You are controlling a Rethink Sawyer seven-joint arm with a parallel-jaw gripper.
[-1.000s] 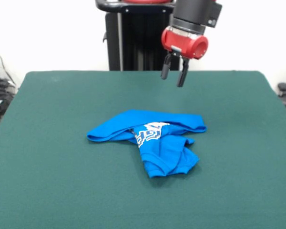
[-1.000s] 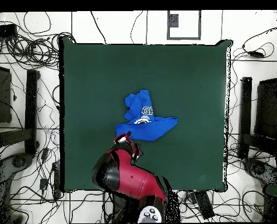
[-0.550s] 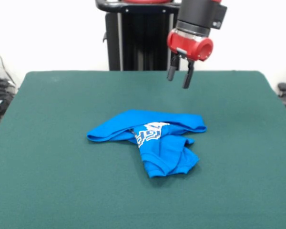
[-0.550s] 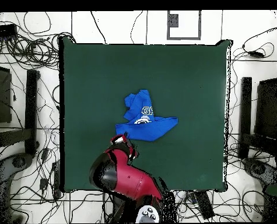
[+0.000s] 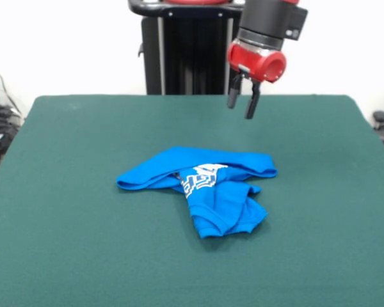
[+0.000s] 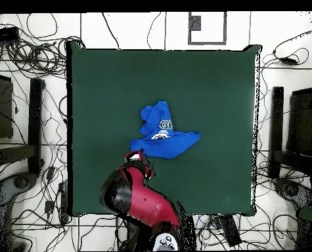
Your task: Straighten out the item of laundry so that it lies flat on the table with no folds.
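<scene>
The shirt point(image 5: 201, 188) lies bunched mid-table point(image 5: 64, 243). The gripper point(image 5: 241, 105) hangs empty near the far edge, seemingly parted. Pinching several layers together could drag the bundle without unfolding it.

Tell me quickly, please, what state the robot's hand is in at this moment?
Hand: open and empty, raised above the table, clear of the blue garment.
</scene>
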